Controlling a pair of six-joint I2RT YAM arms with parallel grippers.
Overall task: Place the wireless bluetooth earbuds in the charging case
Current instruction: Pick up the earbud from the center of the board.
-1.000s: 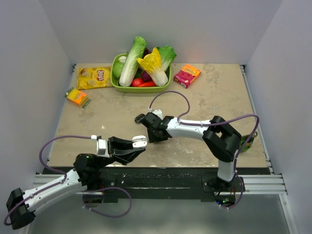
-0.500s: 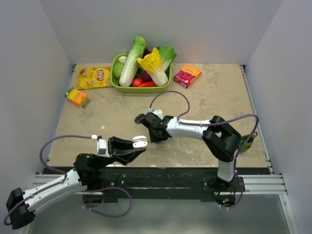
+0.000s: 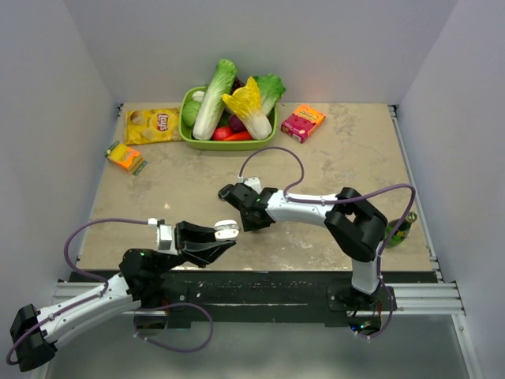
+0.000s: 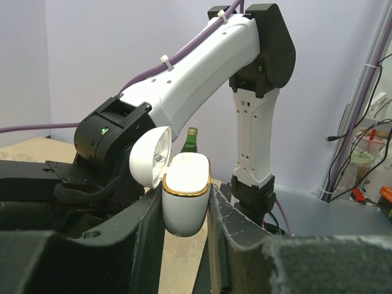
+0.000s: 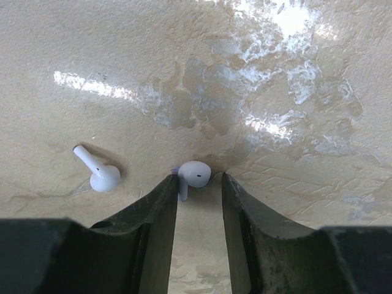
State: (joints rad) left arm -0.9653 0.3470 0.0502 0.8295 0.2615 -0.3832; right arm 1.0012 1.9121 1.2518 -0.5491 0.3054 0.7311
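Right claw (image 5: 197,177): jaws apart, straddling the small white stemmed plastic earbud (image 5: 195,173) at bottom centre of the right wrist view. It is not pinched. The left pad looks to touch the stem, and there is a gap on the right of the bud head. The bud lies flat on the beige mottled tabletop (image 5: 288,92), right at the fingertips.

My read for the grab:
- It's a tip-only catch on a glossy round head, so it is likely to squirt forward. Ease in a bit deeper first.
- Close slowly and let the right pad meet the head, not the stem.
- Lift straight up and note the stem direction for seating.

The second white earbud (image 5: 103,177) is at lower left of the same view, apart from the claw, stem pointing upper left. Don't sweep it.

Left claw (image 4: 185,211): clamped on the white rounded plastic charging case with a gold rim (image 4: 184,199), centre of the left wrist view. Its hinged lid (image 4: 150,160) is open and tipped left. In the top view the case (image 3: 226,230) is at lower centre, near the right claw (image 3: 237,193).

The wells are barely visible. For insertion I'd bring the bud in stem-down from the side away from the lid, with the case upright.
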